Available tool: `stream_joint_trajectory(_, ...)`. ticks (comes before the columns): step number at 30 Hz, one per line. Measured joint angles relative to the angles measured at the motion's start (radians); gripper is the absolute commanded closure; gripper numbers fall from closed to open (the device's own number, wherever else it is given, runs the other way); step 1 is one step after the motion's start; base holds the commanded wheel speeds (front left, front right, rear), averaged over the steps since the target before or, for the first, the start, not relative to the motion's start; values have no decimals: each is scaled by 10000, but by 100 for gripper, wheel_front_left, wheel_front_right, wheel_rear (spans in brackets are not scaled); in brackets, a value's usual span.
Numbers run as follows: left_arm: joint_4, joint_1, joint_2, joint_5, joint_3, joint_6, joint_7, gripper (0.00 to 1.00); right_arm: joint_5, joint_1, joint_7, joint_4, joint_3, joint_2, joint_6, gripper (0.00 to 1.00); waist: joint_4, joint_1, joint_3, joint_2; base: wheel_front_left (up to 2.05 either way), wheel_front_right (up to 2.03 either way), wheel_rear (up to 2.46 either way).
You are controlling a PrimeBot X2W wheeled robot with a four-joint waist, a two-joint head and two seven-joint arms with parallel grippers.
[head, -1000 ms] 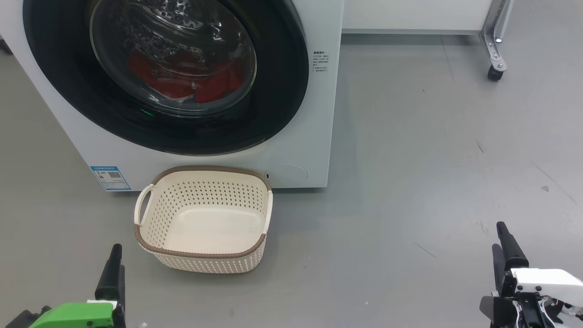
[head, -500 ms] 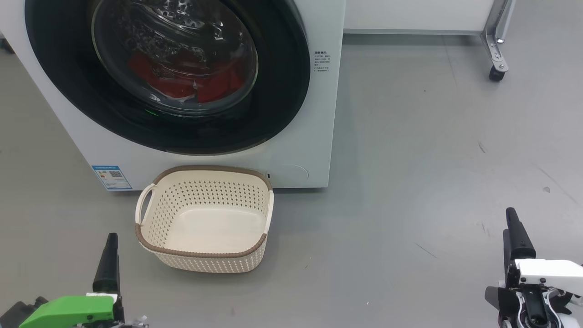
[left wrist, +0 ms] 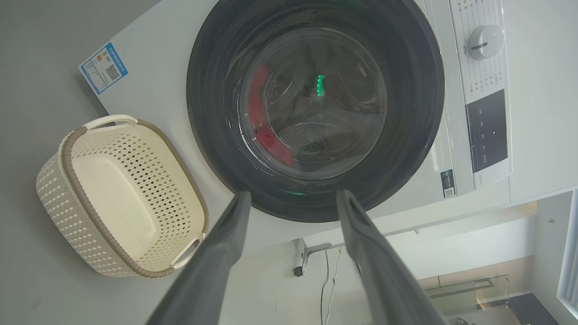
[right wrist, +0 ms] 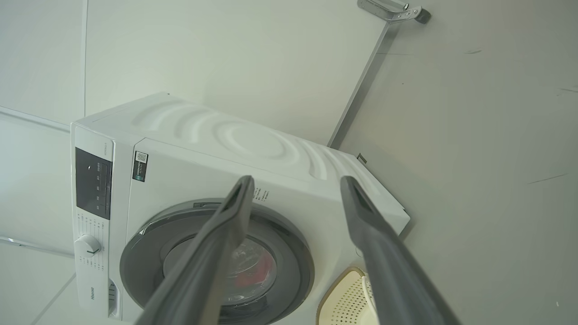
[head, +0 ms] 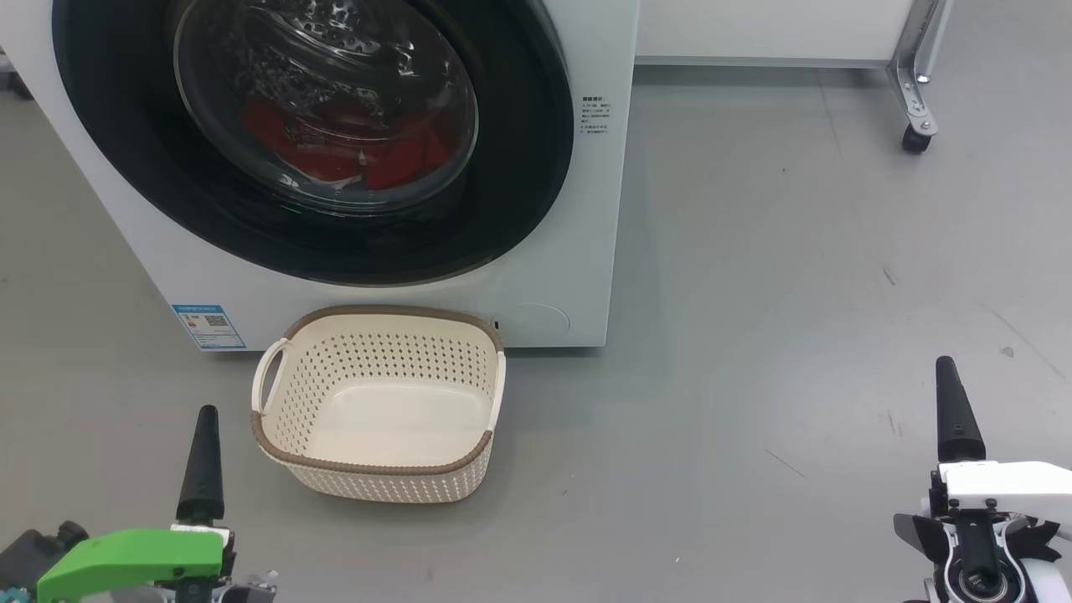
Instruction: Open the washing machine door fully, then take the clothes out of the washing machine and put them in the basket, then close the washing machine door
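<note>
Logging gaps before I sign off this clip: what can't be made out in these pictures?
Clothes: head view, red patches behind the glass of the washing machine door; count unclear.
Blue sticker: head view, print too small to read.
Basket: right wrist view, cut by the bottom edge, partly behind a finger of the right gripper.
Washing machine: head view, top cut by the upper edge.

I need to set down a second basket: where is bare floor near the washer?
Widest bare floor: right of the washer, from the basket across to the castor. A narrower strip lies left of the basket, below the sticker. Crowded: before the door, where the basket stands.
</note>
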State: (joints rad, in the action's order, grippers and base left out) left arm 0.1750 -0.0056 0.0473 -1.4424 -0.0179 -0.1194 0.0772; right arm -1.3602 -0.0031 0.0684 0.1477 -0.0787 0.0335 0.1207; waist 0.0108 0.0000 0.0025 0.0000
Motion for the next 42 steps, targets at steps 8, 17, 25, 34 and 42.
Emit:
stream_joint_trajectory(8, -255, -1, 104, 1348, -180, 0, 230, 0, 1323, 2, 257, -267, 274, -2, 0, 0, 4, 0, -21, 0, 0, 0, 0)
stream_joint_trajectory(17, -362, 1, 276, 3168, -347, -2, 487, 0, 2775, 12, 479, -502, 520, 6, 0, 0, -16, 0, -36, 0, 0, 0, 0)
stream_joint_trajectory(25, -372, 8, 311, 4533, -729, -2, 671, 0, 4159, 43, 700, -656, 650, 10, -104, 0, -29, 0, -14, 0, 0, 0, 0)
stream_joint_trajectory(34, -374, 9, 439, 6575, -938, 228, 920, 0, 5628, 117, 951, -702, 876, 23, -364, 0, -18, 0, 48, 0, 0, 0, 0)
stream_joint_trajectory(42, -435, 6, 568, 8310, -1208, 537, 1104, 0, 6876, 117, 1149, -750, 1216, 25, -533, 0, -26, 0, 134, 0, 0, 0, 0)
